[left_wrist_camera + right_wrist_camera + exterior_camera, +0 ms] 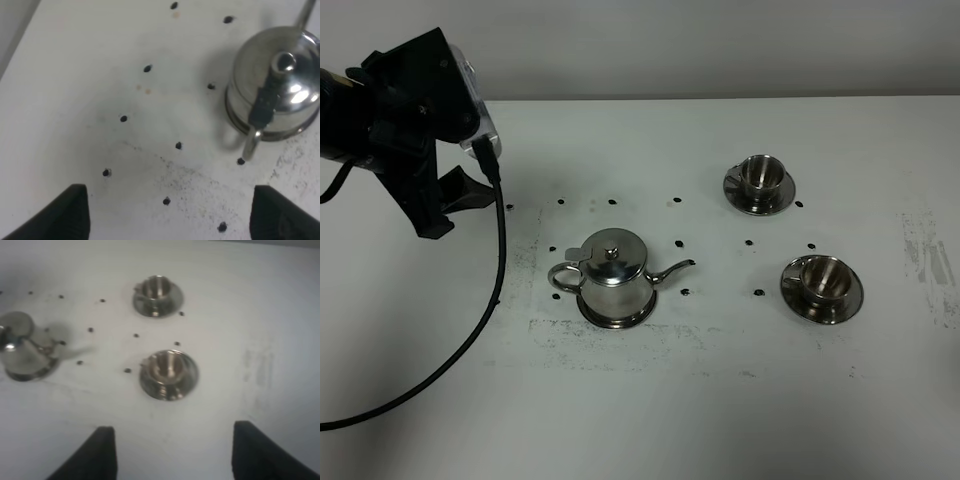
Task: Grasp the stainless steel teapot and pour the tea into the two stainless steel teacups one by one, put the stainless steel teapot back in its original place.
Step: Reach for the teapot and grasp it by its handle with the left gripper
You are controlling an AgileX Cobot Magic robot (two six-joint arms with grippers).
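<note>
The left end effector (170, 220) hangs with its fingers spread and nothing between them. The teapot (275, 85) sits ahead of it and off to one side, well apart, on its saucer (617, 320).

The likeliest slip, I judge, is at the handle (250, 145). It is a thin, slick loop out of line with the gap, so a skewed approach could shove the teapot off the saucer or catch only one edge and let it swing.

The right end effector (172, 455) is also spread and empty. The near cup (169, 371) is ahead of it and the far cup (157, 292) beyond. Both look light, so a low spout (672, 270) might tip them.

A cable (498, 270) droops beneath the left arm. Only bare worktop (720, 400) with black dots (123, 118) lies between the left end effector and the teapot.
</note>
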